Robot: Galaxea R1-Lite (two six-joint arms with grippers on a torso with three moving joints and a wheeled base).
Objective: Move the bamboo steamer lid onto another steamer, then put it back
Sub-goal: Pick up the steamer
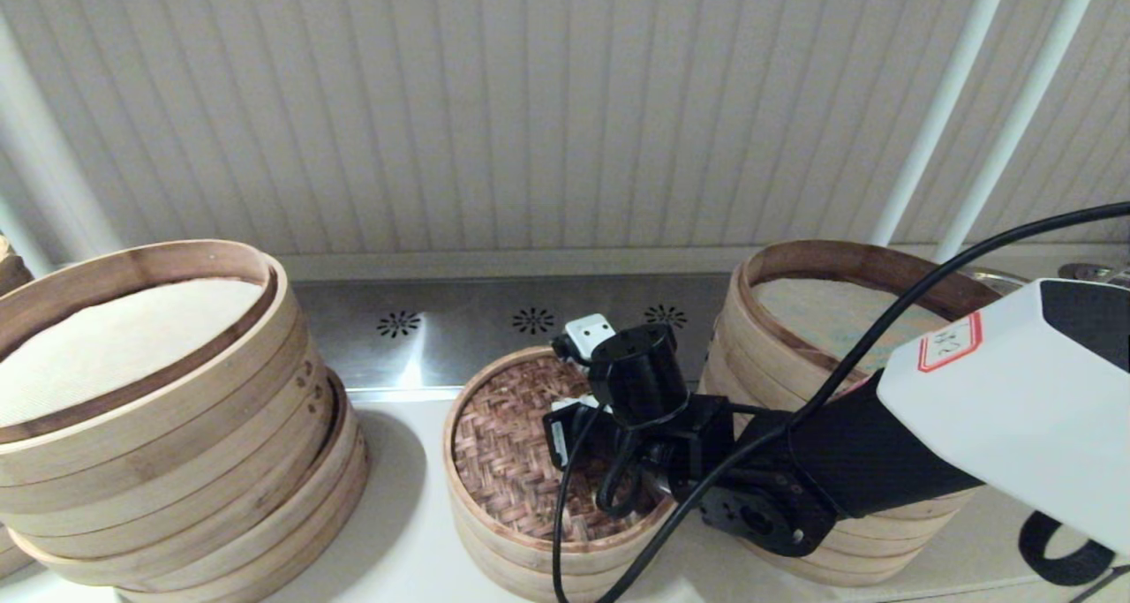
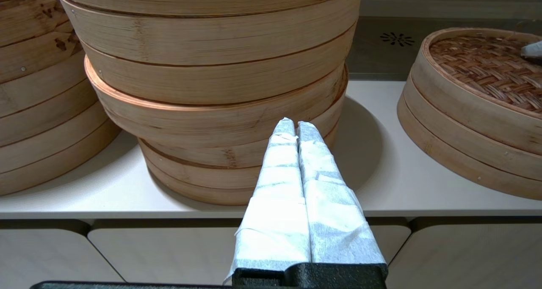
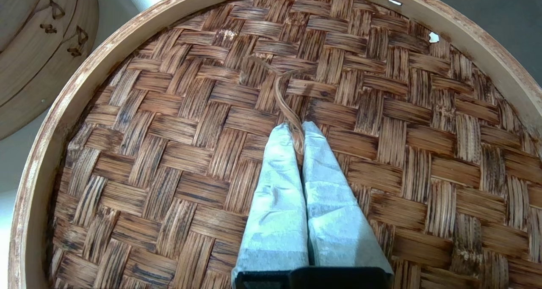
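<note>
Lid, dark herringbone weave, pale rim

Bamboo steamer lid sitting on a short steamer at centre, right arm reaching over it, leaning stack left, tall stack right, white counter
</note>
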